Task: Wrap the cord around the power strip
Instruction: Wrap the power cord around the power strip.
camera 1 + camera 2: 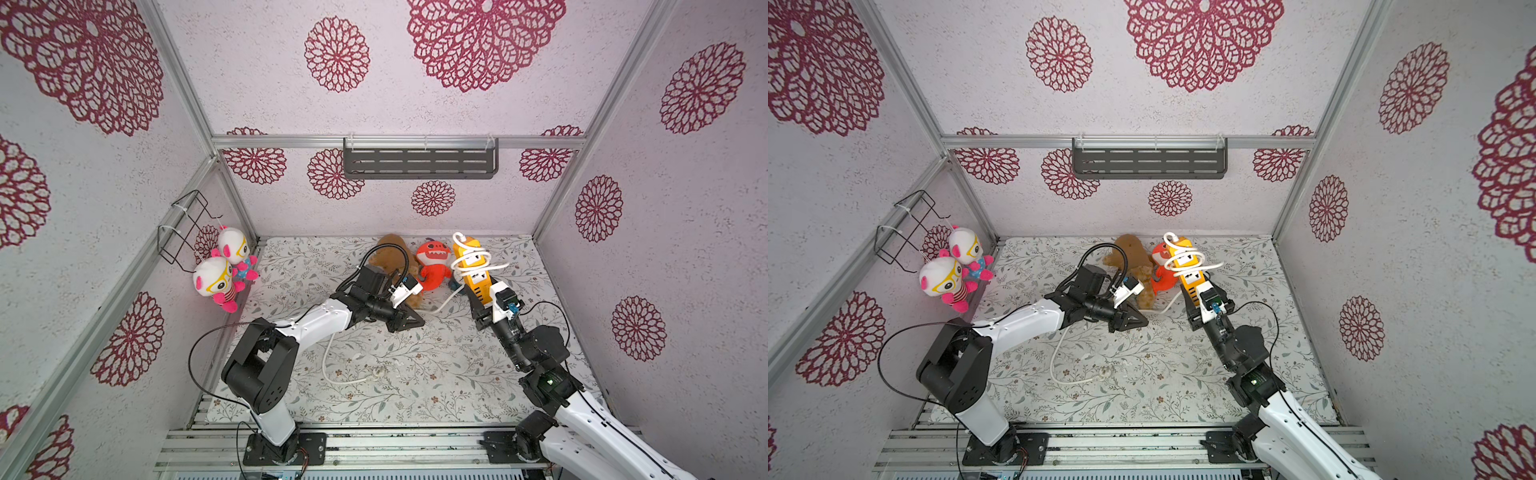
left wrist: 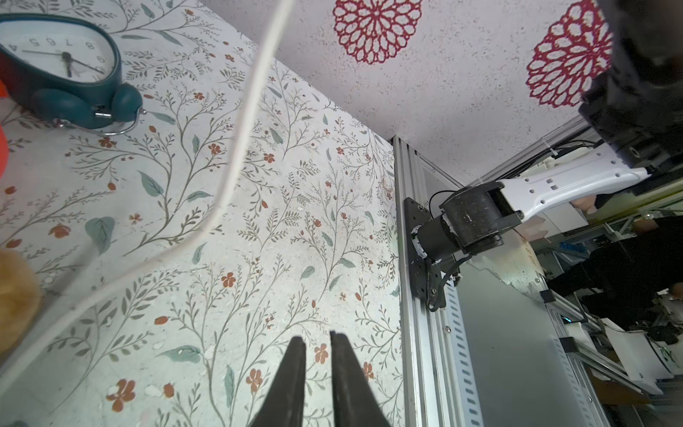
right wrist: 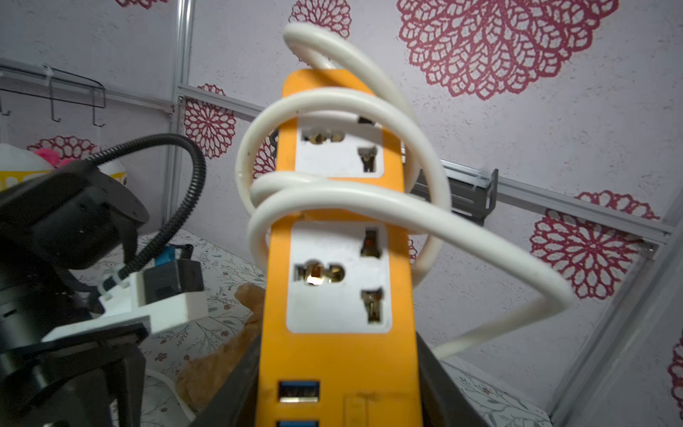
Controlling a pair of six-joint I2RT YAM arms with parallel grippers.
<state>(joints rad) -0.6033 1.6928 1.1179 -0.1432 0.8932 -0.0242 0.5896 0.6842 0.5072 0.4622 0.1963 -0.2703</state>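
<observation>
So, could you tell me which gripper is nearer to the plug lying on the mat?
Left. The left gripper sits low, a little beyond the plug; the right gripper is farther off, raised, holding the power strip.

A flat bench [image 1: 419, 399], covered in a white sheet printed with grey-green sprigs and small rust-red flowers, is shown in both top views. Near its far edge, a brown plush toy [image 1: 388, 255] and an orange-red plush monster with white teeth [image 1: 434, 268] are set just beside each other. A dark teal alarm clock with a white dial [image 2: 61, 70] is seen on the sheet in the left wrist view. A long thin white flexible cord [image 1: 325, 361] is spread in a loose curve over the middle, with its small white plug [image 1: 376, 372] laid on the sheet.
</observation>
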